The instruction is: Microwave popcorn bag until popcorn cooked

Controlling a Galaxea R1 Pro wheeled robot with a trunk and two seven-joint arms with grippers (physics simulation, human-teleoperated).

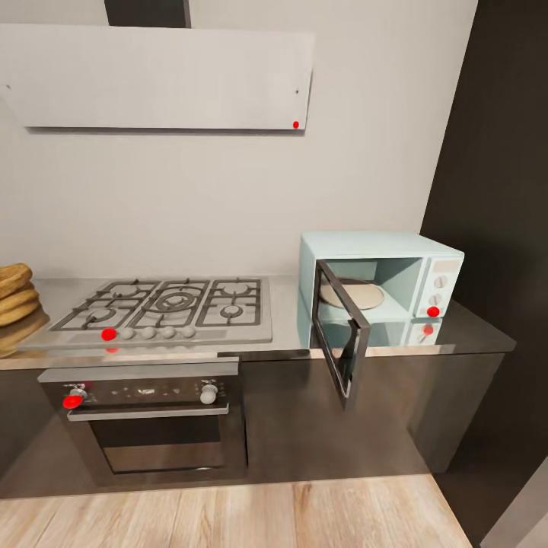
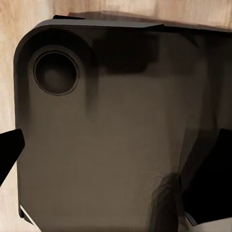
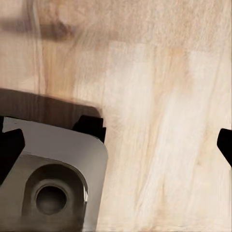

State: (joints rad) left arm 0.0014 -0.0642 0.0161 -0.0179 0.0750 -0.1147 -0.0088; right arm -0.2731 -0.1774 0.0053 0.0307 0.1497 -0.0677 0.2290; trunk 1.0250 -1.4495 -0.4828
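Head view: microwave [image 1: 380,285] w/ door open on bench [image 1: 472,335] — bag unseen, likely light, crushable; grip rim. End effectors [image 3: 116,140] spread, empty.

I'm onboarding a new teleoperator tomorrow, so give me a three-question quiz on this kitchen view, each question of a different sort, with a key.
1. True or false: the microwave door is shut.
2. What sits directly left of the microwave on the countertop?
A. a sink
B. a gas hob
C. a kettle
3. Fill in: below the hob, set into the dark cabinets, is a built-in ____.

Key:
1. False; the door stands swung open, showing the round turntable inside.
2. B, the gas hob.
3. Oven.
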